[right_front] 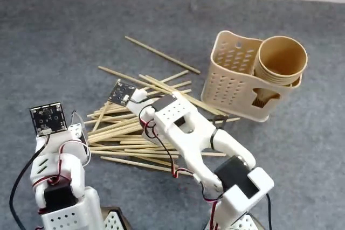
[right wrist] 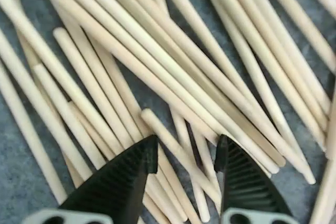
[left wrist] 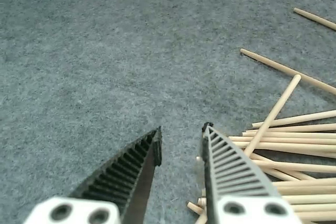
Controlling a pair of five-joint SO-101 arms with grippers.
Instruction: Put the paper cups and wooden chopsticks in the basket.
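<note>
A loose pile of wooden chopsticks (right_front: pixel 126 130) lies on the grey carpet in the middle. A beige perforated basket (right_front: pixel 232 82) stands to the right of it, with a stack of paper cups (right_front: pixel 281 60) upright in its right compartment. My right arm (right_front: pixel 188 133) stretches over the pile. Its gripper (right wrist: pixel 186 142) is open just above the chopsticks (right wrist: pixel 173 77), and one stick's end lies between the fingertips. My left gripper (left wrist: pixel 182 129) is open over bare carpet at the pile's left end, with the chopstick ends (left wrist: pixel 273 145) beside one finger (left wrist: pixel 231 171).
Single chopsticks (right_front: pixel 161 54) lie apart behind the pile, towards the basket. Bare grey carpet (right_front: pixel 64 41) spreads to the far left and behind. The left arm's base (right_front: pixel 59 197) sits at the near left edge.
</note>
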